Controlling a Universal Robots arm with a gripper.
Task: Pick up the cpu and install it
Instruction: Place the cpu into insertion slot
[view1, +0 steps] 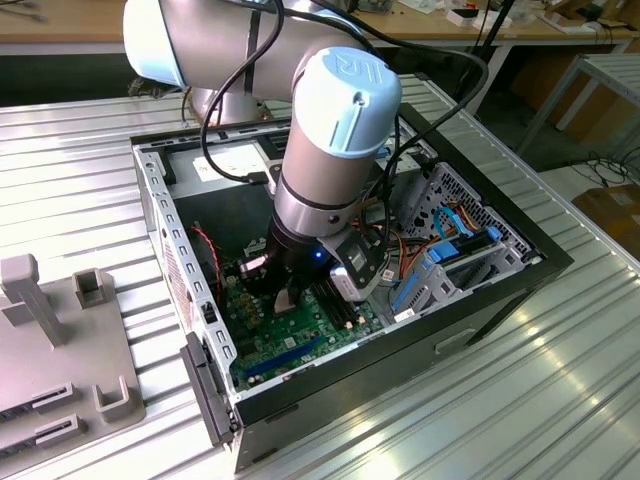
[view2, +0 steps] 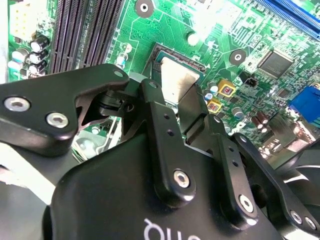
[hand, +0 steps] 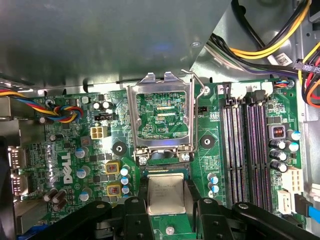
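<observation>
The cpu (hand: 166, 194), a thin silvery-grey square, sits between the black fingers (hand: 136, 209) of my gripper (hand: 168, 201), which is shut on it. It hangs low over the socket (hand: 165, 167) on the green motherboard (hand: 100, 150); I cannot tell whether it touches. The socket's metal load plate (hand: 160, 117) stands lifted behind it. In the second wrist view the cpu (view2: 176, 80) shows between the fingers (view2: 156, 107) of the gripper (view2: 177, 97), over the dark socket frame (view2: 159, 52). In the exterior view the gripper (view1: 285, 298) reaches down inside the open computer case (view1: 400, 330).
Memory slots (hand: 247, 150) run beside the socket. Coloured cables (hand: 270, 45) hang near the case wall and a wire bundle (hand: 60, 112) lies on the other side. A blue drive cage (view1: 450, 265) fills the case's right. A grey fixture (view1: 60, 330) stands at the exterior view's left.
</observation>
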